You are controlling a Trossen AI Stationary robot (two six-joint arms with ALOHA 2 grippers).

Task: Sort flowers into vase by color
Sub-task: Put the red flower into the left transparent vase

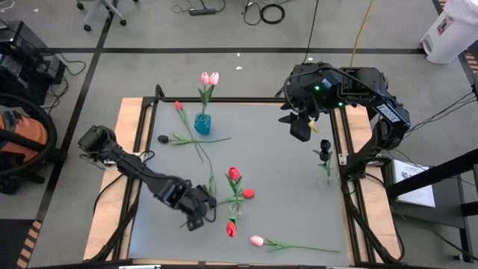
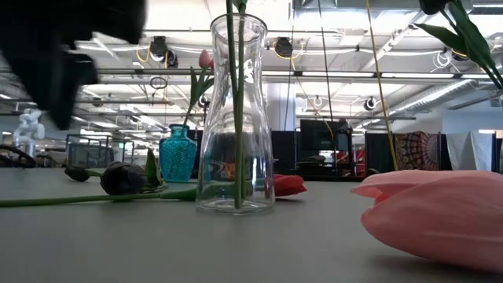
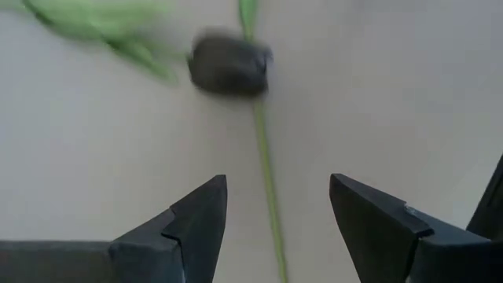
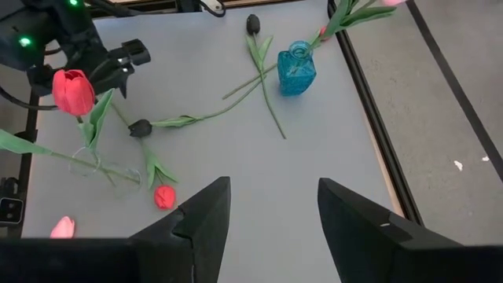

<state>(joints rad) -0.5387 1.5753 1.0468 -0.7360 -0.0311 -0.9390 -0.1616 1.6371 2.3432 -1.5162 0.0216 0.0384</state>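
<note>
Straddling red tulip stem: left gripper

You cannot read the left wrist view clearly: the black tulip head is blurred, and the green leaf beside it smears off the picture's edge. The stem between the fingers runs out of frame at both ends.

In the low view, the pink tulip head close to the lens is cut by the edge. A dark arm fills one upper corner, out of focus; you cannot tell which arm from this view alone. The stem in the clear vase leaves the frame before its head shows.

In the high view, the clear vase is barely discernible on the table.
</note>
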